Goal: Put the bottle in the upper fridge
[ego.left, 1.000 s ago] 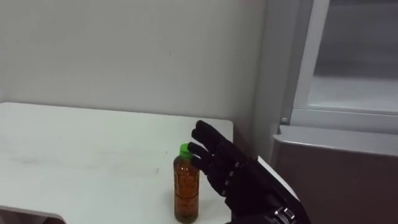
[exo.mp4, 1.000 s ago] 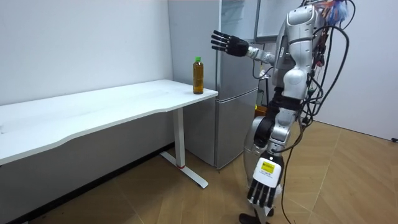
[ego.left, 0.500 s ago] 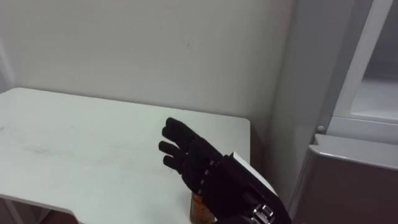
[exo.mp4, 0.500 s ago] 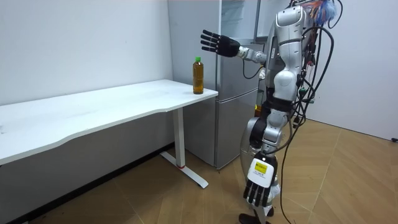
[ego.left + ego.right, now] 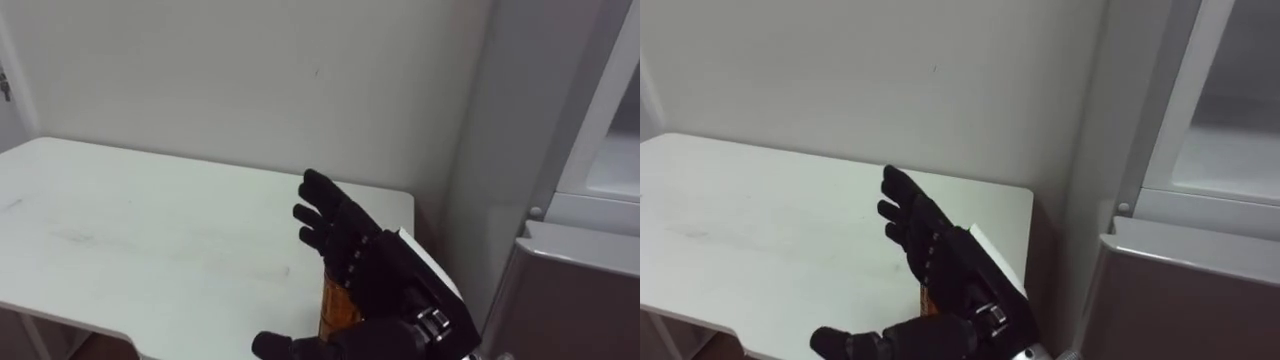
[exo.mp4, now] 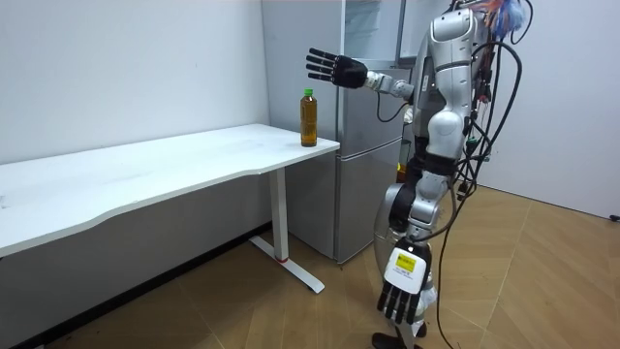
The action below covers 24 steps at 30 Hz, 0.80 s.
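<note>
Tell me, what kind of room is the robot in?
Probably a bare test room set up like a kitchen corner, not a real home kitchen. A tall fridge stands beside a plain white table with one bottle on it, against a blank wall.

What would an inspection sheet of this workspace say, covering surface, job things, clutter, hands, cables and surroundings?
Surface: long white table, on a white leg frame.
Job's things: amber plastic bottle with green cap, upright at the table's end beside the tall grey fridge; the fridge's upper compartment looks open.
Clutter: nothing seen.
Hands: right hand open, raised above and beside the bottle, not touching it; left hand open, hanging low.
Cables: nothing seen beyond the robot's own.
Surroundings: plain white wall, wooden floor.
</note>
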### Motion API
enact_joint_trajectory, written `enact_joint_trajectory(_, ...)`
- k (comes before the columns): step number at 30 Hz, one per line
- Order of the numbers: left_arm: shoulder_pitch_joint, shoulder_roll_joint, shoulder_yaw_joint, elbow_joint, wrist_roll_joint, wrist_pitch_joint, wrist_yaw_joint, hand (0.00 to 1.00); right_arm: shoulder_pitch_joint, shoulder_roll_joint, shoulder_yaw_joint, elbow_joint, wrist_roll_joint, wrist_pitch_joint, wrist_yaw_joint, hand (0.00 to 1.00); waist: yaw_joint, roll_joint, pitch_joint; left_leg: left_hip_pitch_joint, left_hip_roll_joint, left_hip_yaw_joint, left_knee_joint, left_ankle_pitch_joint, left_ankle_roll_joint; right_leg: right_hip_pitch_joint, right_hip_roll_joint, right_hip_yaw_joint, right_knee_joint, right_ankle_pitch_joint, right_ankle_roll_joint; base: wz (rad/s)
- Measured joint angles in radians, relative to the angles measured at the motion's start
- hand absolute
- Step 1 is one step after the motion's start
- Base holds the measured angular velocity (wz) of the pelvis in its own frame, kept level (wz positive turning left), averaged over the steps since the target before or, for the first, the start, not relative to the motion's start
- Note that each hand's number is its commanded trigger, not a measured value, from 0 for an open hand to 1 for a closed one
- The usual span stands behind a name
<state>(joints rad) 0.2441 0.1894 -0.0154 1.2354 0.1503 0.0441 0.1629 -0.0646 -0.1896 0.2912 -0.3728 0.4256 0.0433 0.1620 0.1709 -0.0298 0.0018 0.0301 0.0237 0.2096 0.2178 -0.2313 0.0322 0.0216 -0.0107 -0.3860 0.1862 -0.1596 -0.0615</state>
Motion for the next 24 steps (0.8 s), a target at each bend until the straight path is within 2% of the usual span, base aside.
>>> enact_joint_trajectory(5,-0.001,0.0,0.003,0.0,0.023,0.0,-0.001,0.0,-0.046,-0.003,-0.005,0.003,-0.029,-0.001,-0.058,0.0,-0.004,-0.005,0.0095,-0.001,0.0,0.001,0.001,0.0,0.0,0.002,-0.002,-0.008,-0.001,-0.001,0.001,0.05)
enact_joint_trajectory(13,-0.001,0.0,0.052,0.006,0.06,0.001,-0.008,0.0,-0.074,-0.004,-0.054,0.003,-0.075,-0.003,-0.154,0.0,-0.001,-0.005,0.0092,-0.001,-0.001,0.004,0.002,0.001,0.002,0.015,-0.009,-0.029,-0.003,-0.003,0.008,0.1)
enact_joint_trajectory(20,0.0,0.004,0.058,0.016,0.081,0.01,-0.022,0.0,-0.074,-0.005,-0.081,0.005,-0.1,-0.003,-0.229,0.0,-0.001,-0.007,0.0083,-0.001,-0.002,0.004,0.004,0.002,0.003,0.016,-0.011,-0.028,-0.001,-0.004,0.009,0.01)
enact_joint_trajectory(24,0.001,0.007,0.058,0.022,0.087,0.017,-0.026,0.0,-0.091,-0.01,-0.082,0.023,-0.114,-0.011,-0.284,0.0,-0.004,-0.013,0.0044,-0.002,-0.003,0.006,0.004,0.004,0.006,0.018,-0.013,-0.034,-0.001,-0.004,0.009,0.05)
